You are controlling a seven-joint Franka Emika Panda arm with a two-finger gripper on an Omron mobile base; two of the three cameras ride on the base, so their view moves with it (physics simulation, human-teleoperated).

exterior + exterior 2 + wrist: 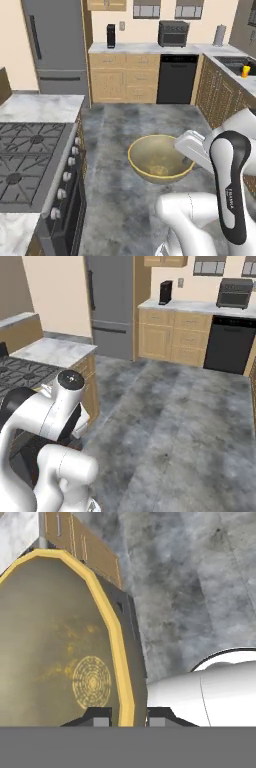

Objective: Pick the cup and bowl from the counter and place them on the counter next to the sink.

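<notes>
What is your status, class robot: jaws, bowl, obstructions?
Jaws clamped on the rim of the wide olive-tan bowl, carried above the grey floor. Small yellow cup sits by the black sink. Path ahead open.

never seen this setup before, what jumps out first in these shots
The wide olive-tan bowl hangs in mid-air over the grey kitchen floor, its rim pinched in the hand of the white arm. Far off at the upper right, a small yellow cup stands beside the black sink. A black gas stove lies at the left.
</notes>
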